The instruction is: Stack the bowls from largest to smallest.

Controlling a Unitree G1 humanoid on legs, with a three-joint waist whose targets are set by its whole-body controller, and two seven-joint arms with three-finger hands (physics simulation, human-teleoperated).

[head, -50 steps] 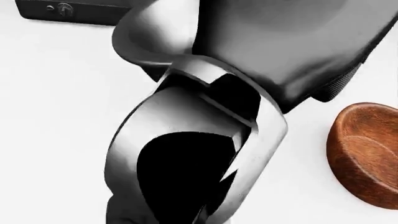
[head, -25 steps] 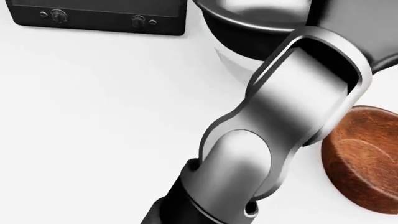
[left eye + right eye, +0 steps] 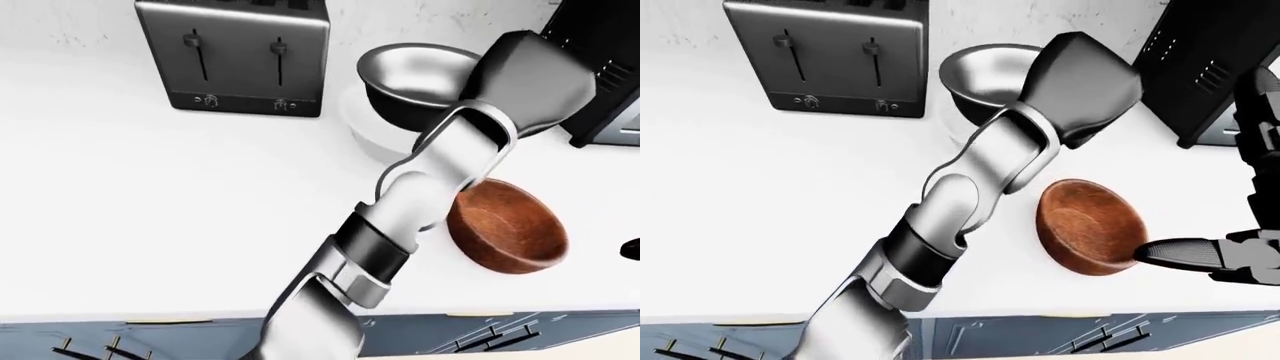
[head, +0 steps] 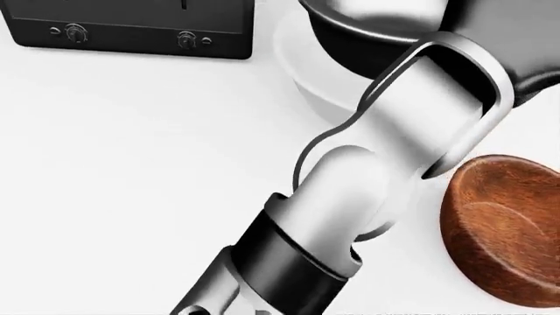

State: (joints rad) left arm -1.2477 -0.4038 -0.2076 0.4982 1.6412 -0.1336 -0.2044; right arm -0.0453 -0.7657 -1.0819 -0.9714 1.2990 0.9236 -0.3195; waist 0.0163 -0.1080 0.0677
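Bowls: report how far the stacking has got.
Nothing looks finished yet. In hand: the left robot hand has the steel bowl over the white bowl by the toaster; whether it is seated I cannot tell, since the palm hides the fingers. Left: the wooden bowl sits apart on the counter, with the right robot hand raised away from it, off to its right.

We are looking at a kitchen. A steel two-slot toaster (image 3: 238, 56) stands on a white bench (image 3: 150, 210) against a pale wall. To the toaster's right sit a metal bowl (image 3: 415, 79) and a wooden bowl (image 3: 507, 225), with a black appliance (image 3: 1210, 67) further right. Below the toaster, along the bench edge, run blue-grey cabinet fronts (image 3: 120, 341) with handles.
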